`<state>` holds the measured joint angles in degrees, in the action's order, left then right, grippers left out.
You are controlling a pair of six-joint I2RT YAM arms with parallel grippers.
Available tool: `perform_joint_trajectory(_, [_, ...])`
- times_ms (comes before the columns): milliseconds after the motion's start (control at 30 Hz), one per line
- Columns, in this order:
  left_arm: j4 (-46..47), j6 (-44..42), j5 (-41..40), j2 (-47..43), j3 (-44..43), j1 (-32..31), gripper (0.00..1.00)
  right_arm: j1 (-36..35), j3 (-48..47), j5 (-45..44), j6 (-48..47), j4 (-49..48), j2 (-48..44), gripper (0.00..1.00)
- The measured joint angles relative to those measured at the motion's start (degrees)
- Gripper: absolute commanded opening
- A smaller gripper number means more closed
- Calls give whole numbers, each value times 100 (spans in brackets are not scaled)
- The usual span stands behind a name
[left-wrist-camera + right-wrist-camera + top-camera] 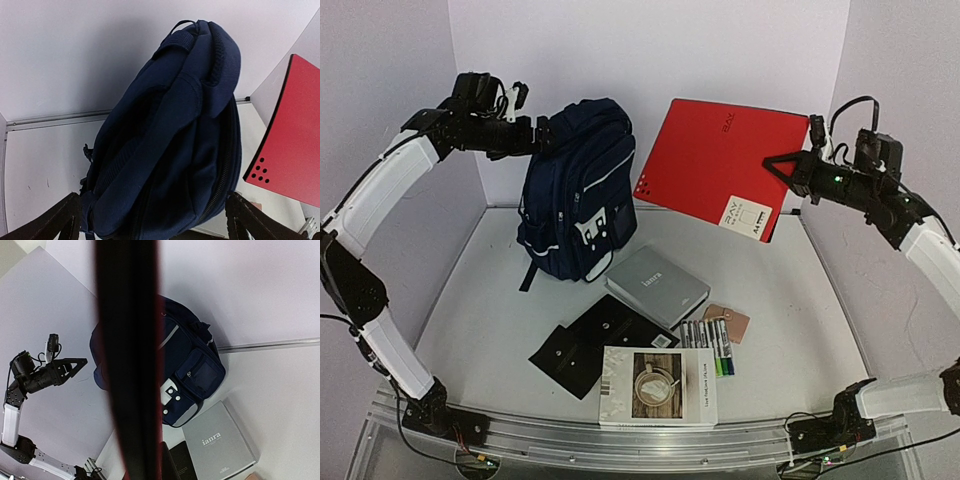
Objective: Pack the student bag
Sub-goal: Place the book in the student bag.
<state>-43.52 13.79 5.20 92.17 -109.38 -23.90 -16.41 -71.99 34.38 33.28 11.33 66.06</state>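
The navy-blue student bag [578, 190] stands upright at the back left of the table with its zips closed. It also shows in the left wrist view [170, 150] and the right wrist view [195, 370]. My left gripper [542, 135] is open at the bag's upper side. Its wide-spread fingers [65, 220] straddle the bag's body. My right gripper [782, 170] is at the right edge of a large red pad [720, 165] that it holds up in the air. The pad's edge [127, 360] runs between the jaws, so the gripper looks shut on it, though its fingers are hidden.
In front of the bag lie a grey "ianra" box [657, 285], black pouches [590, 345], a book with a coffee picture [658, 387], several markers [710, 345] and a small tan wallet [728, 322]. White walls close in the back and both sides.
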Motion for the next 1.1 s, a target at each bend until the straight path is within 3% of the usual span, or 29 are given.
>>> perform_joint_trajectory(233, [1, -193, -171, 799, -620, 23, 100, -279, -121, -199, 241, -172, 100, 0])
perform_joint_trajectory(333, [38, -162, -166, 989, -728, 149, 93, -448, -268, -333, 327, -220, 236, 0])
perform_joint_trajectory(400, [116, -66, -35, 1053, -727, 314, 80, -616, -378, -466, 381, -263, 342, 0])
perform_joint_trajectory(467, [250, 41, 172, 1116, -724, 532, 57, -816, -513, -626, 426, -275, 452, 0])
perform_joint_trajectory(500, [322, 92, 289, 1145, -724, 622, 40, -902, -576, -687, 447, -275, 502, 0])
perform_joint_trajectory(633, [559, 103, 662, 1205, -724, 799, 2, -1104, -832, -931, 608, -271, 622, 0])
perform_joint_trajectory(800, [741, 101, 765, 1152, -588, 741, 0, -1118, -1187, -1316, 865, -402, 649, 0])
perform_joint_trajectory(1100, [1534, 897, 15, 257, 791, 418, 0, -1308, -1704, -1471, 1429, -866, 816, 0])
